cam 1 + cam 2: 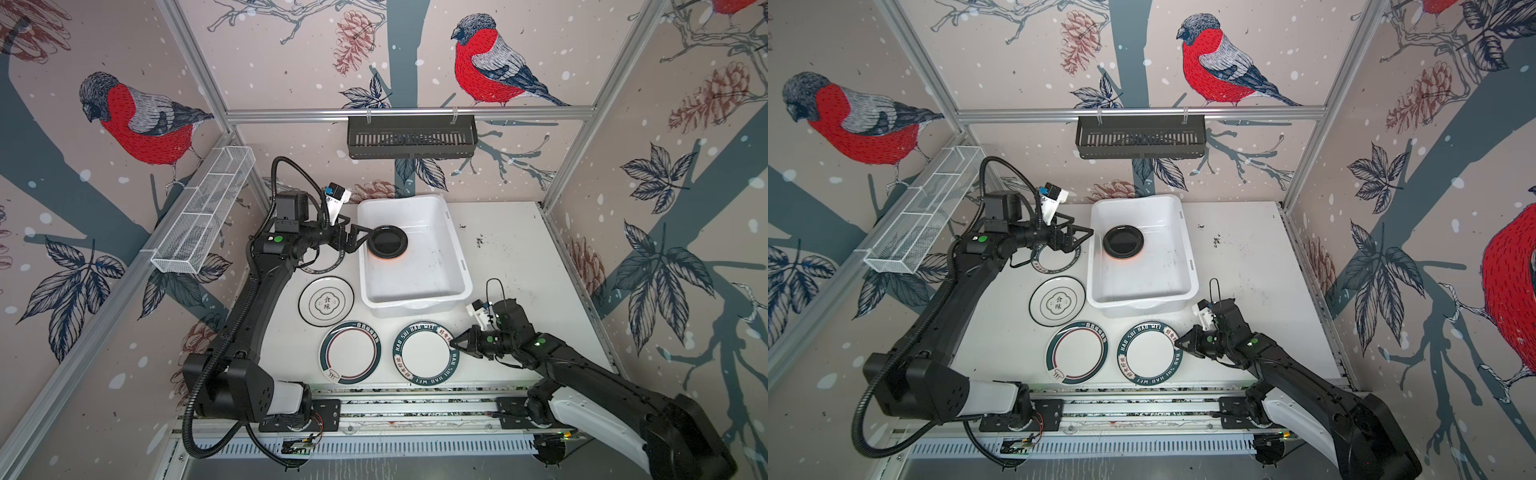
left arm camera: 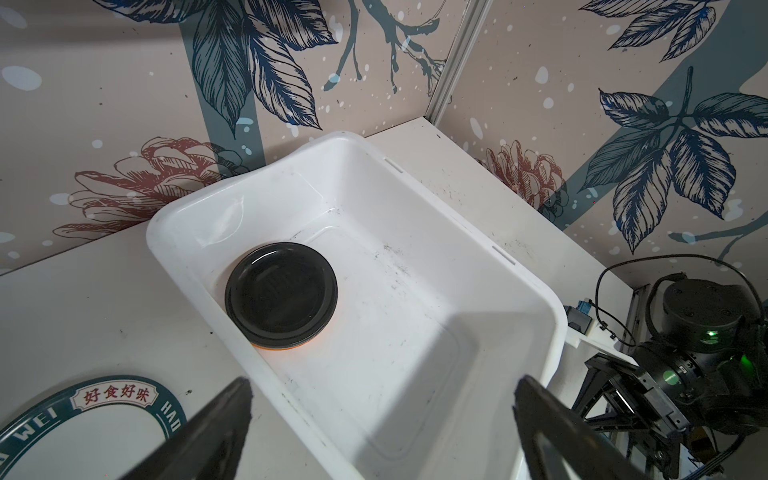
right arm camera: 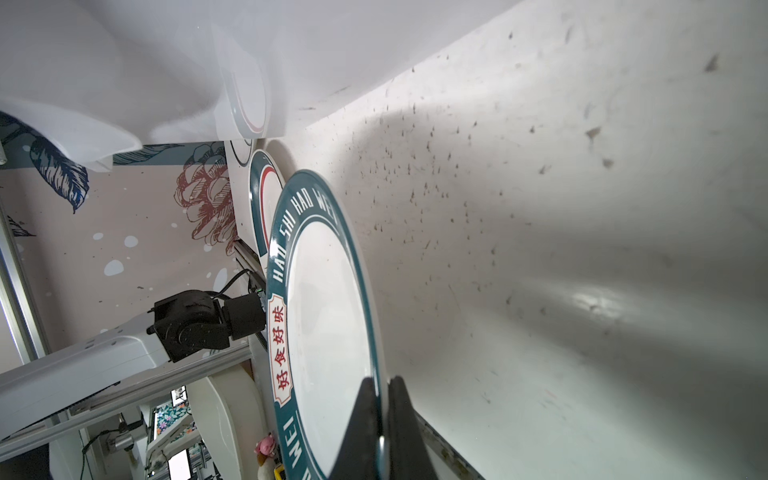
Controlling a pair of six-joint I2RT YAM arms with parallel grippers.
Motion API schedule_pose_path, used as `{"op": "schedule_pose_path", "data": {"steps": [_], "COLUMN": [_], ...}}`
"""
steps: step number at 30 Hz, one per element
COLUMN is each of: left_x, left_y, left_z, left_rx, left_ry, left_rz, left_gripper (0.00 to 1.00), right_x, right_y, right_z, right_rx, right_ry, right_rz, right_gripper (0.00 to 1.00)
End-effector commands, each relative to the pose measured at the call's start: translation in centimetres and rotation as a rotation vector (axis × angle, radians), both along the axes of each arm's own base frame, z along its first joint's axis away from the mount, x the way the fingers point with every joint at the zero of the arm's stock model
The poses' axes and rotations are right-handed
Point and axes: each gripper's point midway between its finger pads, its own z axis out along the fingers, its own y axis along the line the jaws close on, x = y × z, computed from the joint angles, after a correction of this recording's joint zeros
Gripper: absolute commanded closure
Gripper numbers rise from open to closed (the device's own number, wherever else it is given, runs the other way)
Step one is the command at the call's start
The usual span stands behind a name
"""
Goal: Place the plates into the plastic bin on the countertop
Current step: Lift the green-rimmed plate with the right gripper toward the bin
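The white plastic bin stands at the back of the countertop. In it lies a black plate on an orange one. My left gripper hovers open at the bin's left rim, holding nothing. My right gripper is shut on the right rim of a teal-rimmed lettered plate, as the right wrist view shows. Three more plates lie on the counter: a teal-and-red-ringed one, a black-rimmed one with an emblem, and a teal lettered one partly under my left arm.
A black slotted rack hangs on the back wall. A white wire-mesh basket hangs along the left wall. Aluminium rails carrying both arm bases edge the counter's front.
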Motion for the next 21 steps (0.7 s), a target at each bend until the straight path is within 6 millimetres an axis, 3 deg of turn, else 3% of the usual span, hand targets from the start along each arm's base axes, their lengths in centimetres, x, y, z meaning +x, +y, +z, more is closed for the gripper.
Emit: {"op": "schedule_pose_path", "data": {"steps": [1,14,21], "left_x": [0.1,0.4,0.8], "left_y": [0.0,0.7,1.5], "left_z": [0.5,1.0,1.7], "left_rx": [0.008,0.043,0.034], "left_ry": [-0.024,-0.044,-0.049], "left_rz": [-0.007,0.028,0.046], "left_gripper": [0.02,0.02,0.02], "right_x": [-1.0,-3.4,-3.8], "right_y": [0.4,1.0,1.8], "right_z": [0.9,3.8,6.0], "right_rx": [0.027,0.040,0.069], "right_ry": [0.003,-0.022,-0.048], "right_rz": [0.071,0.249,0.309], "right_gripper": [0.98,0.98,0.98]}}
